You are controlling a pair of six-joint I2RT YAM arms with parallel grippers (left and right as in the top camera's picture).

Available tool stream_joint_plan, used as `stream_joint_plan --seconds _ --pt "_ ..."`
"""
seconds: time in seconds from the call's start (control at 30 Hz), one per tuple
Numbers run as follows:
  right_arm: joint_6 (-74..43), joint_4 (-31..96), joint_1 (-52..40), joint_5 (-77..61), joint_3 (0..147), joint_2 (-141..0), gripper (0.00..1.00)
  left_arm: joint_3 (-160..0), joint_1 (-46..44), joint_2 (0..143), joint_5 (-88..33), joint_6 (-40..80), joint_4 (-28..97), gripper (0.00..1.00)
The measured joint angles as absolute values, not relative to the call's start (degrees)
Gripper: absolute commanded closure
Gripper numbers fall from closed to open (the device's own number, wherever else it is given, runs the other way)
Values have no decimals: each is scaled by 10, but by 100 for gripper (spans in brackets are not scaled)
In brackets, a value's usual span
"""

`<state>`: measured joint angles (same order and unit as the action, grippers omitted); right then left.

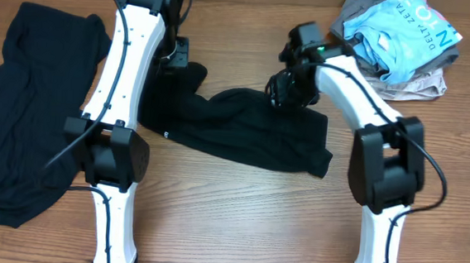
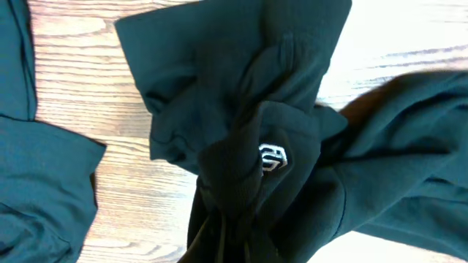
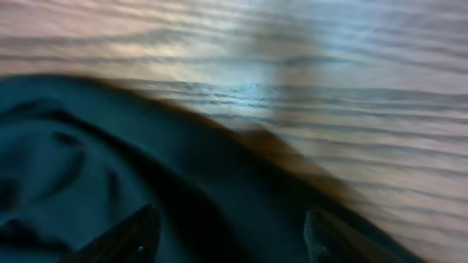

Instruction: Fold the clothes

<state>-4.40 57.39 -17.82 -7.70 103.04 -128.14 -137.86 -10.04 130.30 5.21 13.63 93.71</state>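
Note:
A crumpled black shirt (image 1: 251,133) lies across the middle of the table. My left gripper (image 1: 176,57) is at its upper left end, shut on a bunch of the cloth; the left wrist view shows the gathered fabric (image 2: 241,146) with a small white logo (image 2: 273,157) hanging from the jaws. My right gripper (image 1: 286,92) is over the shirt's upper right edge. In the right wrist view its fingers (image 3: 227,234) are spread apart just above the black cloth (image 3: 110,168). A second black shirt (image 1: 29,109) lies spread at the far left.
A pile of light blue printed and beige garments (image 1: 399,39) sits at the back right corner. Bare wooden table (image 1: 237,223) lies in front of the middle shirt. The two arm bases stand at the front edge.

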Motion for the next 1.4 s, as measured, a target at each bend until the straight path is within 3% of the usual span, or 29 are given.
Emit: stream_joint_plan --seconds 0.2,0.23,0.33,0.37,0.6,1.1,1.23,1.4 --pt "-41 563 -183 -55 1031 -1311 42 -1379 -87 1303 52 136 927 96" --pt "-43 562 -183 -53 1031 -1311 48 -1379 -85 1303 52 136 925 96" --pt "-44 559 -182 -40 1030 -1311 92 -1379 -80 1303 53 136 917 96" --pt "-44 556 -181 -38 1030 -1311 96 -1379 -78 1303 54 136 912 96" --pt "-45 604 -164 -25 1067 -1320 96 -1379 -56 1303 55 136 855 96" --pt "-45 906 -127 -28 1426 -1329 96 -1529 8 1303 54 131 914 96" --pt "-50 970 -128 -37 1437 -1329 96 -1535 7 1303 54 131 961 96" --pt "-64 962 -128 -43 1417 -1329 96 -1518 7 1303 54 131 965 96"
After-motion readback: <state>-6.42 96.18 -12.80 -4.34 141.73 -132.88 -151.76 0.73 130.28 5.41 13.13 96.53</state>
